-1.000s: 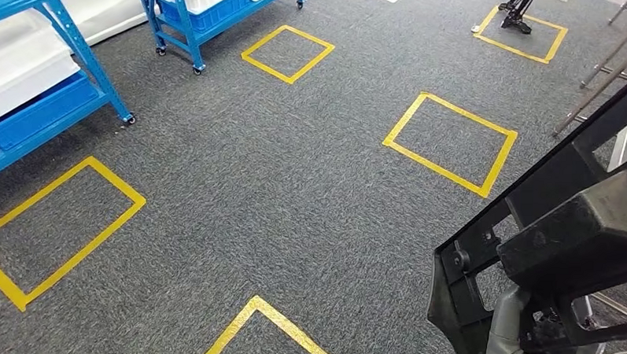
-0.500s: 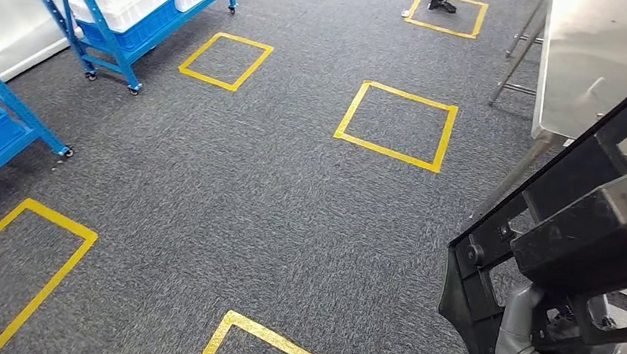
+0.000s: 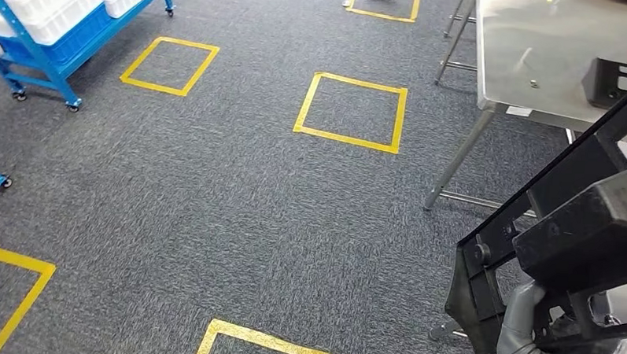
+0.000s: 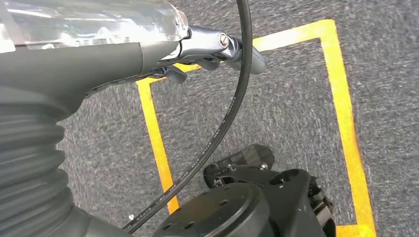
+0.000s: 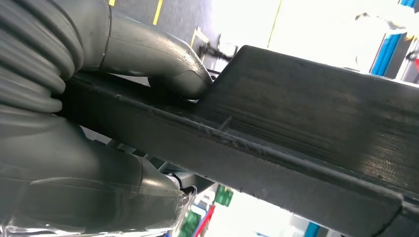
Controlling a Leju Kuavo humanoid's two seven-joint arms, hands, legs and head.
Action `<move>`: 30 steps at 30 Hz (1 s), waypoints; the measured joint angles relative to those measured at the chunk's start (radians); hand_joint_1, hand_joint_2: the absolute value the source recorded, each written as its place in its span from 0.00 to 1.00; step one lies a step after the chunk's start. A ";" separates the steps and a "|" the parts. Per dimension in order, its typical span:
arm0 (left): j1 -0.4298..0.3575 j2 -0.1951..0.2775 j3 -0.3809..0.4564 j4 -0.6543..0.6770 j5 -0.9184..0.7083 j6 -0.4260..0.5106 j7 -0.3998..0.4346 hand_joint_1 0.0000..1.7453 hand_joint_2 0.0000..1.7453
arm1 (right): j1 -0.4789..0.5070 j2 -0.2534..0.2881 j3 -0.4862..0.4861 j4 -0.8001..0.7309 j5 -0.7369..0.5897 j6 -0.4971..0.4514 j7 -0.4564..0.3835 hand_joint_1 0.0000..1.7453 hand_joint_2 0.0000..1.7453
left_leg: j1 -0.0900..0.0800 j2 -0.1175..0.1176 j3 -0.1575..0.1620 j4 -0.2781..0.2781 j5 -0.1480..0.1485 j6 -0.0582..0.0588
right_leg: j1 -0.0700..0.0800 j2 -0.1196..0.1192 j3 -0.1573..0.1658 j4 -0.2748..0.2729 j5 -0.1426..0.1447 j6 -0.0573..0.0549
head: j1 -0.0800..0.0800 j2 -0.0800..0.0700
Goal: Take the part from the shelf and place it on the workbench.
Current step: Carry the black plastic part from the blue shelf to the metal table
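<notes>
Fingers [image 5: 163, 66] of the right hand [image 3: 525, 330] wrap the black part [image 3: 560, 233]: in the right wrist view the thick grey thumb presses down on the part's upper face while the palm lies under its long rail, so the part is clamped between them. The left hand [image 4: 148, 54] hangs above the carpet; its dark fingers curl in under the palm with nothing in them.

Part: matte black, long and angular. A slim straight rail runs diagonally from low in the head view up toward the right edge, with a bulky rectangular block on it and an open frame end with a round bolt head at the low end. Fine layered striations show on the block's surface in the right wrist view.

Position: held in the air at the robot's right, over the grey carpet [image 3: 238, 206], near the metal workbench [image 3: 535, 59] but not on it. Yellow tape squares [image 3: 350, 111] mark the floor; a blue shelf [image 3: 55, 38] with white bins stands far left.
</notes>
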 joint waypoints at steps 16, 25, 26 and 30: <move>0.001 0.003 0.006 0.000 0.000 0.003 0.017 0.00 1.00 | -0.016 -0.010 0.017 0.000 0.062 -0.052 0.009 1.00 1.00 | 0.019 -0.143 -0.031 0.044 0.006 -0.039 | -0.003 0.153 0.026 -0.048 0.010 -0.026 | -0.007 0.000; 0.002 0.002 0.008 0.000 0.000 0.004 0.017 0.00 1.00 | -0.021 -0.019 0.022 0.001 0.069 -0.058 0.010 1.00 1.00 | 0.008 -0.062 -0.021 0.005 0.019 0.008 | -0.006 0.059 -0.108 0.193 -0.105 0.012 | 0.008 0.000; 0.003 0.002 0.008 0.000 0.000 0.004 0.017 0.00 1.00 | -0.020 -0.020 0.022 0.001 0.069 -0.058 0.010 1.00 1.00 | 0.006 -0.047 -0.021 0.005 0.018 0.009 | -0.007 0.056 -0.127 0.232 -0.114 0.012 | 0.008 0.000; 0.000 0.000 0.008 0.000 0.000 0.004 0.017 0.00 1.00 | -0.021 -0.023 0.023 0.002 0.069 -0.057 0.010 1.00 1.00 | 0.000 0.000 -0.010 0.005 0.009 0.006 | 0.002 0.008 -0.025 0.048 -0.013 -0.006 | 0.008 0.000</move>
